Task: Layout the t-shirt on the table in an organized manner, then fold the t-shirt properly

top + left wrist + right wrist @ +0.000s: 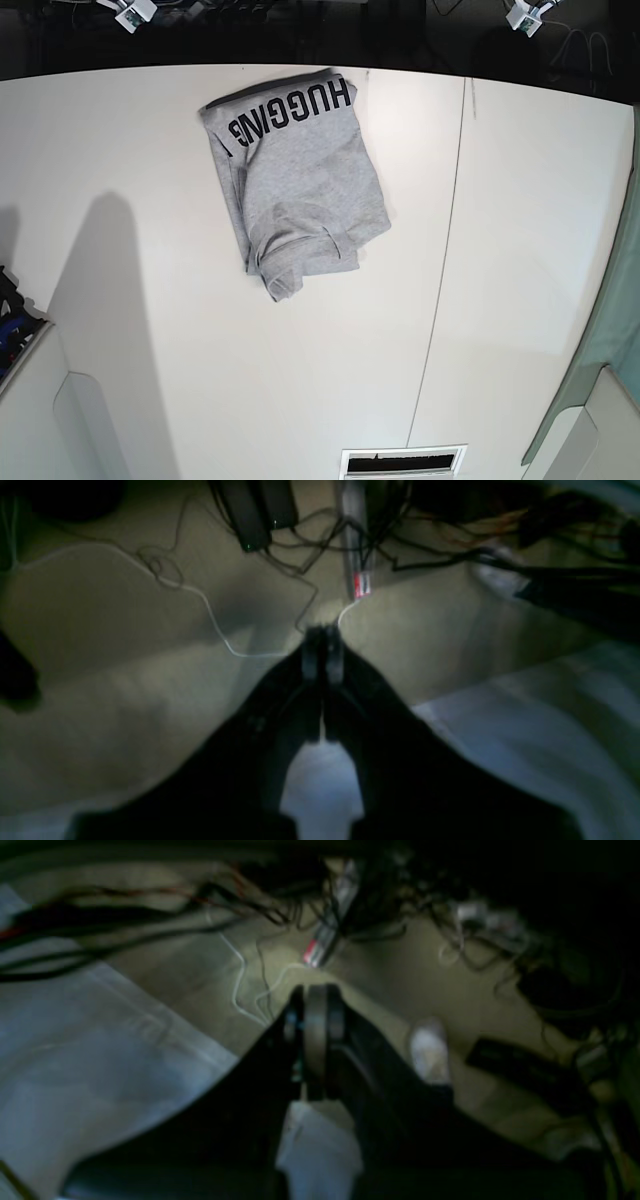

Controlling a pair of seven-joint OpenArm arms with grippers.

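Both wrist views dim and blurred: tangled cables (pixel 310 545) beyond the tools unreadable. Desk (pixel 520 300) cut off at every edge in base view.

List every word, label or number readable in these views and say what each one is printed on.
"HUGGING": bold black capitals on the grey t-shirt, upside down in the base view, near the table's far edge.
Red-and-white label on a strip among the cables in both wrist views: too blurred to read.
Nothing else is legible.

Dim, blurred wrist views; bright base.
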